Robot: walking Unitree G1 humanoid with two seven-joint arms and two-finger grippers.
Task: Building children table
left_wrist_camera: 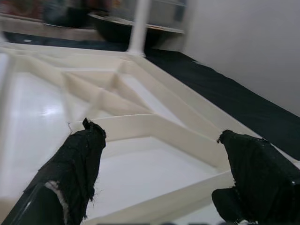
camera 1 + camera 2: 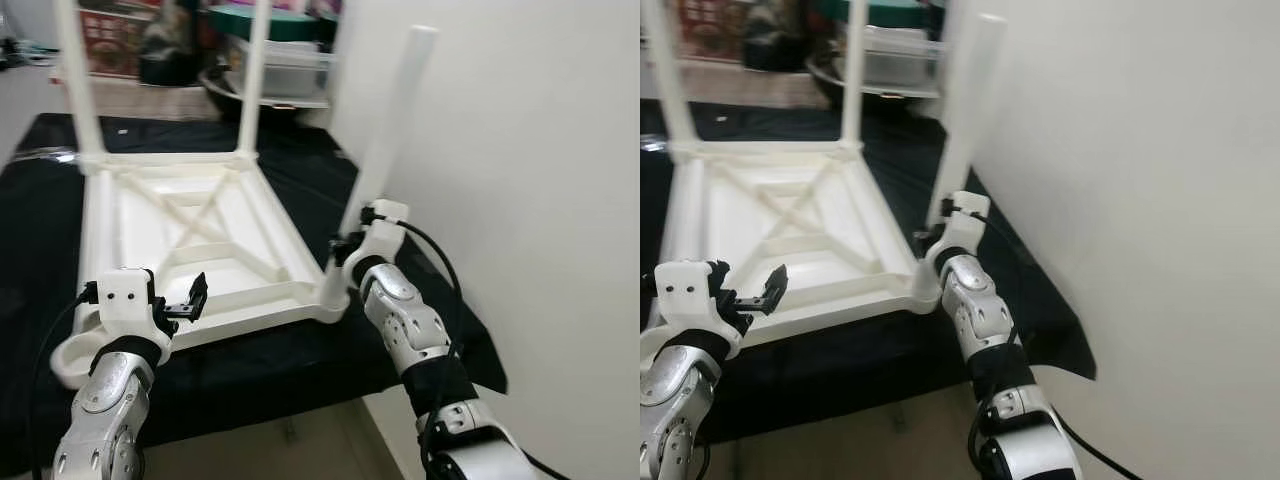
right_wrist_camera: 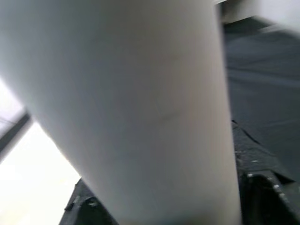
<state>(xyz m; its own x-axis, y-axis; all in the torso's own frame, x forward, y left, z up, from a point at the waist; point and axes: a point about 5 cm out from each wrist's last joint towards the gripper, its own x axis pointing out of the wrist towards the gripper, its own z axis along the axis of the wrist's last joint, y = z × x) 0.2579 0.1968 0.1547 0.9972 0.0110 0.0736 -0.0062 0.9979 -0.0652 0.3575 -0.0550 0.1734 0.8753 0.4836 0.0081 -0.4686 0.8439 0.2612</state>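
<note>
A black cloth [image 2: 300, 360] was spread over the low surface, and a plain white wall [image 2: 540, 150] stood close on the right side. Behind the cloth some shelves with boxes and a dark bowl were seen, but they were blurred and could not be named more exactly.

The white children table [image 2: 190, 235] was laid upside down on the cloth, so that its ribbed underside was turned up. Two legs [image 2: 252, 80] were fitted upright at the far corners, and their tops were cut off by the upper edge of the head views. A third leg [image 2: 385, 140] was placed at the near right corner, tilted toward the wall.

The right gripper [image 2: 348, 243] was closed around the lower part of this third leg; in the right wrist view the leg [image 3: 140, 112] was pressed between the black fingers [image 3: 262, 187], and the fingers were mostly hidden behind it.

The left gripper [image 2: 192, 300] was held above the near left edge of the table, with its fingers [image 1: 79, 164] spread apart and nothing between them. A round socket [image 2: 75, 355] at the near left corner was partly hidden by the left arm
</note>
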